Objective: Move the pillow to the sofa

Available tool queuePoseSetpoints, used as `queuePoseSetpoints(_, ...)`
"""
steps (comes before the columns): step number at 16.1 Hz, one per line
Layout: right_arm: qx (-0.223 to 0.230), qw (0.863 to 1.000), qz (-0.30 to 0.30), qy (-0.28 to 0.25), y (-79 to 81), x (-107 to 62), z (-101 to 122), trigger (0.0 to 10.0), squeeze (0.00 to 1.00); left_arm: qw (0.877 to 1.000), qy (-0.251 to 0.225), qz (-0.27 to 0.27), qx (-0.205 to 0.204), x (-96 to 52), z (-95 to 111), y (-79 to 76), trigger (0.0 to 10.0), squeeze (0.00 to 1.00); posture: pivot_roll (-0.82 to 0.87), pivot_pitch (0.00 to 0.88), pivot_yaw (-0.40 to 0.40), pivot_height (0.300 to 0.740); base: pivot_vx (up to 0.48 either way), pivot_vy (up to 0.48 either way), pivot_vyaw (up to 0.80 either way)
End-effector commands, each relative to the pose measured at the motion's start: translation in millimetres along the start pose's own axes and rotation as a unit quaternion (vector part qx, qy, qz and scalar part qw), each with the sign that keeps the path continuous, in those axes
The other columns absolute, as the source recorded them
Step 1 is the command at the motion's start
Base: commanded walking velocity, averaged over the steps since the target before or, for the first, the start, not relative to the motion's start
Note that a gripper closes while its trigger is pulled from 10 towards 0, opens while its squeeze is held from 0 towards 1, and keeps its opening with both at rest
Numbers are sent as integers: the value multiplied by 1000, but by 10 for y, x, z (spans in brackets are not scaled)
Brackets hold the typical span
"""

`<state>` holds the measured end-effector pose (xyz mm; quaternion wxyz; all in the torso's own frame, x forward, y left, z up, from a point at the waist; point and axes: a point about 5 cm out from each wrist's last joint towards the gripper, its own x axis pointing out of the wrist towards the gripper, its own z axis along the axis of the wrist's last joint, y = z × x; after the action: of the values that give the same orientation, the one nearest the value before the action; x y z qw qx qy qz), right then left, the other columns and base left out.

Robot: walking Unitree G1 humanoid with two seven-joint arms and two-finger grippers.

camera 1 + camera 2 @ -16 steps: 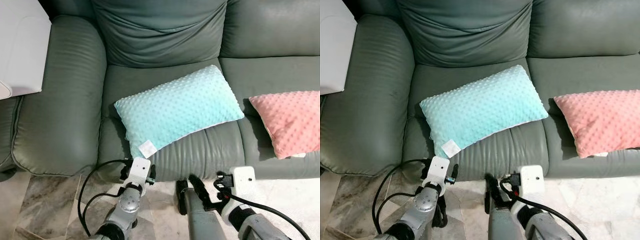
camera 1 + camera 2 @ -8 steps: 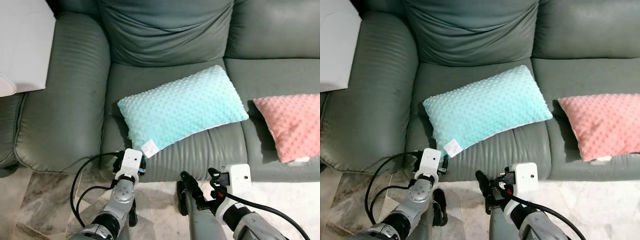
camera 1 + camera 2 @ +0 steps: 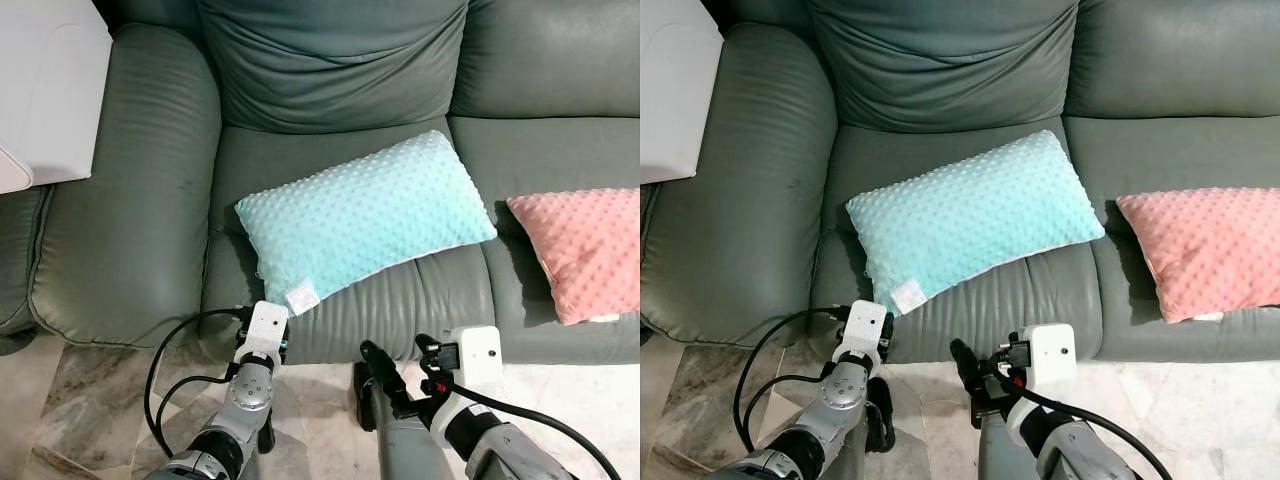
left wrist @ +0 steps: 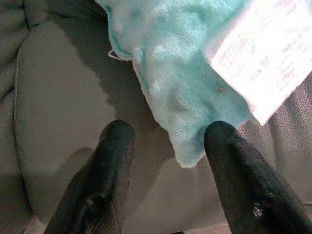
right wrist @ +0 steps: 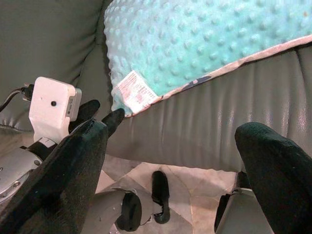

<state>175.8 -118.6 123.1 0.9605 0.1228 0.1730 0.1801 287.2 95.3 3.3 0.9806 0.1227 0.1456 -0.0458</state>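
Teal pillow (image 3: pixel 365 221) lies flat on the left seat of the grey sofa (image 3: pixel 130 200), long axis slanted, its near-left corner short of the seat's front edge; a white tag (image 3: pixel 301 297) hangs from that corner. Pink pillow (image 3: pixel 585 250) sits on the right seat, apart from the teal one. Left gripper (image 4: pixel 165 146) is just below the tagged corner, fingers spread with the corner's tip between them; the corner's tip sits close to one finger (image 4: pixel 229 161), contact not certain. Right gripper (image 5: pixel 170 146) is low in front of the seat edge, fingers wide apart, empty. Judgement: task looks essentially done, pillow resting on the sofa, both claws free. Handling: pillow appears light, soft, plush with raised dots, so it should compress and sag if lifted by one corner; fabric likely gives good grip, not slippery, not fragile. Best hold, if repositioning is needed: pinch deep on the near-left corner or along the near long edge, avoiding the tag alone, which could tear or slip. White furniture (image 3: pixel 45 90) stands at far left.
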Motion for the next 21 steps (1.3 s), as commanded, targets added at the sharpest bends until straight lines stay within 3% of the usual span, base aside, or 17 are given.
queuePoseSetpoints(1, 10, 1000, 1, 8, 35, -29, -38, 10000, 0, 999, 38, -6, -3, -103, -206, -32, 0, 0, -315, 474, 36, 740, 0, 0, 0)
queuePoseSetpoints(13, 11, 1000, -3, 6, 22, 46, -47, 10000, 0, 998, 46, -11, -38, -147, -268, -45, 0, 0, -301, 458, 45, 740, 0, 0, 0)
queuePoseSetpoints(17, 10, 1000, -8, -16, -3, 175, 10, 10000, 0, 998, 46, 25, -27, -87, -259, 217, 0, 0, -286, 412, 73, 740, 0, 0, 0)
queuePoseSetpoints(21, 6, 999, -15, -37, -28, 298, 52, 10000, 0, 998, 25, 63, -13, 59, -80, 557, 0, 0, -266, 367, 105, 740, 0, 0, 0)
